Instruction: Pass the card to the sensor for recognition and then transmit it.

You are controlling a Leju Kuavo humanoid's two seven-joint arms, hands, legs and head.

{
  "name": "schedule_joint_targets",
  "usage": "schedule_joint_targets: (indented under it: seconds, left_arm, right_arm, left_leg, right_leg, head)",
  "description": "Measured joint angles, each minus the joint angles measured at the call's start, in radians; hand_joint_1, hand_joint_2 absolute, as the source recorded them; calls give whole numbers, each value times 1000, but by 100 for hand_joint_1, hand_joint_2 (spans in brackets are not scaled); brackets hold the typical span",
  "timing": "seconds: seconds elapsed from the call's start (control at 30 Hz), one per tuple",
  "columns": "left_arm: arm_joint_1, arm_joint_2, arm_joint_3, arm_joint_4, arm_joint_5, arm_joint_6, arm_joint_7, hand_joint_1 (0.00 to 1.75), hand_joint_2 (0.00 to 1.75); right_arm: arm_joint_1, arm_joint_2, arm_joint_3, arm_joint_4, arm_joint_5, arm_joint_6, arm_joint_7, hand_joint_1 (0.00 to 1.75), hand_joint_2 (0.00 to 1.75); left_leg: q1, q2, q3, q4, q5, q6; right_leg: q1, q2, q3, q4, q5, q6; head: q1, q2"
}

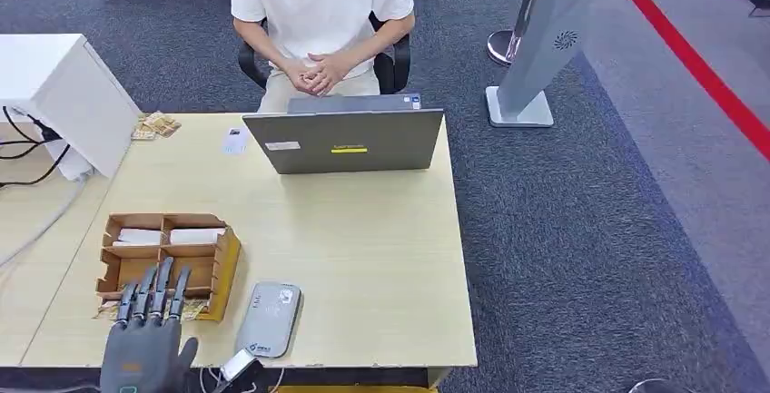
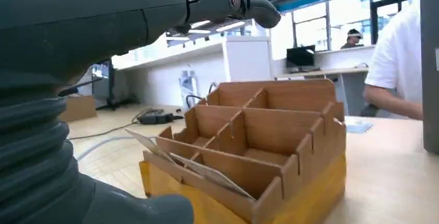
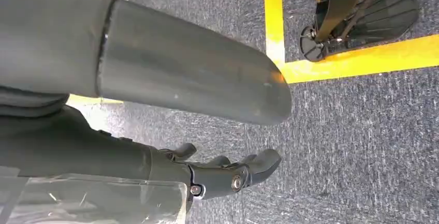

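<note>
Two hands: left hand [image 1: 145, 343] above the tabletop's near left corner; right hand [image 3: 207, 175] hanging over grey carpet crossed by yellow floor tape.
Left fingers: stretched out and apart, grasping nothing, reaching over the near edge of the cardboard divider box [image 1: 168, 261].
Right fingers: loosely curled, apart, with nothing in them.
Divider box: brown compartments on a yellow base, by the tabletop's left edge toward the near side.
Cards: white cards [image 1: 172, 235] lie in the box's two far compartments; a brownish card [image 2: 207, 173] leans tilted in a near compartment, just beside the left hand, not touched by it.
Sensor: grey card reader [image 1: 269, 319] flat at the near edge, just right of the box.
Laptop: grey laptop [image 1: 345, 139] at the far edge, lid back toward the robot.
Person: seated behind the laptop, own hands clasped.
Far left corner: small white card [image 1: 234, 142] and a little heap of brown pieces [image 1: 154, 125].
</note>
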Motion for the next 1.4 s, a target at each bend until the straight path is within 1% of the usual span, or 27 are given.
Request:
schedule_joint_targets:
  seconds: [0.17,0.43,0.97,1.17,1.27,1.4]
  left_arm:
    - [-2,-15,32,0,-8,9,5,0,175]
    - [-10,-31,58,11,-5,5,5,0,175]
    - [-66,-46,66,101,-5,-17,-15,0,175]
    - [-70,-47,66,106,-5,-19,-16,0,175]
    - [-91,-54,66,143,0,-28,-25,0,175]
    - [-94,-55,66,156,1,-29,-25,0,175]
  right_arm:
    - [0,0,0,0,6,0,0,0,0]
    - [0,0,0,0,11,-2,2,0,0]
    - [0,3,2,0,39,0,3,0,0]
    - [0,3,2,0,39,0,3,0,0]
    - [-1,4,2,0,45,0,3,0,0]
    - [0,5,3,0,48,0,3,0,0]
  left_leg:
    - [0,0,0,0,0,0]
    - [0,0,0,0,0,0]
    - [0,0,0,0,0,0]
    - [0,0,0,0,0,0]
    - [0,0,0,0,0,0]
    - [0,0,0,0,0,0]
  right_leg:
    - [0,0,0,0,0,0]
    - [0,0,0,0,0,0]
    - [0,0,0,0,0,0]
    - [0,0,0,0,0,0]
    - [0,0,0,0,0,0]
    - [0,0,0,0,0,0]
  head:
    - [0,0]
    - [0,0]
    - [0,0]
    - [0,0]
    - [0,0]
    - [0,0]
